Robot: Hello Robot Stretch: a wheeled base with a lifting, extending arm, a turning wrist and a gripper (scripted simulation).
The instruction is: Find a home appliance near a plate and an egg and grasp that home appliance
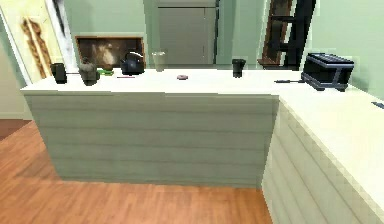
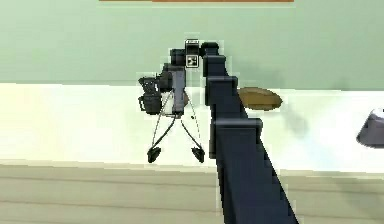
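A dark boxy toaster (image 1: 327, 70) stands on the white counter (image 1: 200, 88) at the forward view's right. A small pinkish flat disc (image 1: 183, 76) lies near the counter's middle. In the arm side view the dark arm bar (image 2: 240, 150) rises over a white countertop (image 2: 80, 120). My gripper (image 2: 177, 154) hangs left of the two white squares (image 2: 192, 55), its thin fingers (image 2: 155, 153) pointing down the picture. Only bare countertop lies behind the fingers, so it holds nothing. A brown flat round thing (image 2: 258, 97) lies just right of the arm.
The counter is L-shaped and runs down the forward view's right. On it stand a dark kettle (image 1: 133, 64), a glass (image 1: 158, 61) and dark cups (image 1: 238, 67). A grey fridge (image 1: 186, 30) stands behind. A grey rounded thing (image 2: 374, 128) sits at the arm side view's right edge.
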